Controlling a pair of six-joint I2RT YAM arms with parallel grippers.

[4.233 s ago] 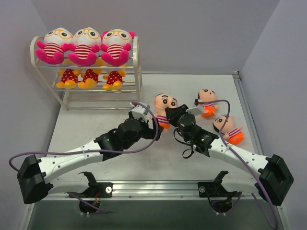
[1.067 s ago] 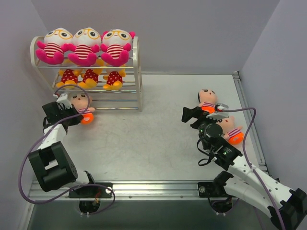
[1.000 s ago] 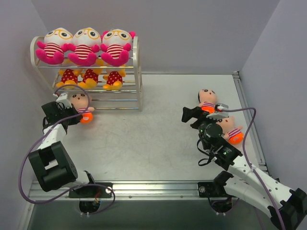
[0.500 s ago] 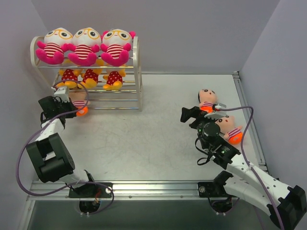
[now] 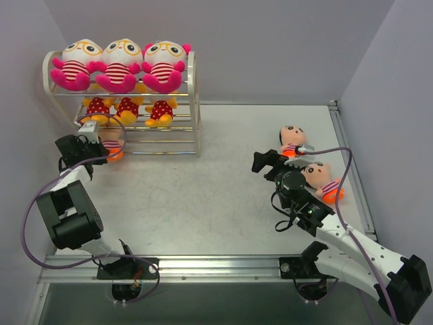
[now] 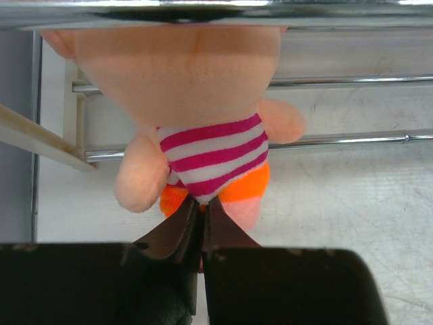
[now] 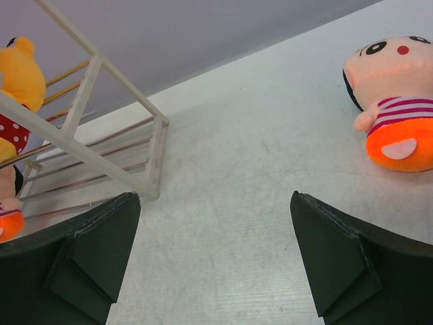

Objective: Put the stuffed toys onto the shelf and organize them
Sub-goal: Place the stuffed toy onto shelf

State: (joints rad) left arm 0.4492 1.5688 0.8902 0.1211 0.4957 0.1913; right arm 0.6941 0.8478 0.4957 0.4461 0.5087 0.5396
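The cream wire shelf stands at the back left. Three pink stuffed toys sit on its top tier and three yellow ones in red dotted dresses on the middle tier. My left gripper is at the shelf's left end, shut on the underside of a peach-faced striped toy. That toy sits under a rod at the bottom tier, its head partly hidden. Two more peach-faced toys lie on the table at the right. My right gripper hovers open just left of them, holding nothing.
The shelf's white corner post and rods show at the left of the right wrist view, with a peach toy at the right. A raised table rim runs along the right side. Purple cables trail from both arms.
My left gripper has carried the peach-faced toy back and left, from the right of the shelf into the left end of its bottom tier. The right arm shifted slightly right.
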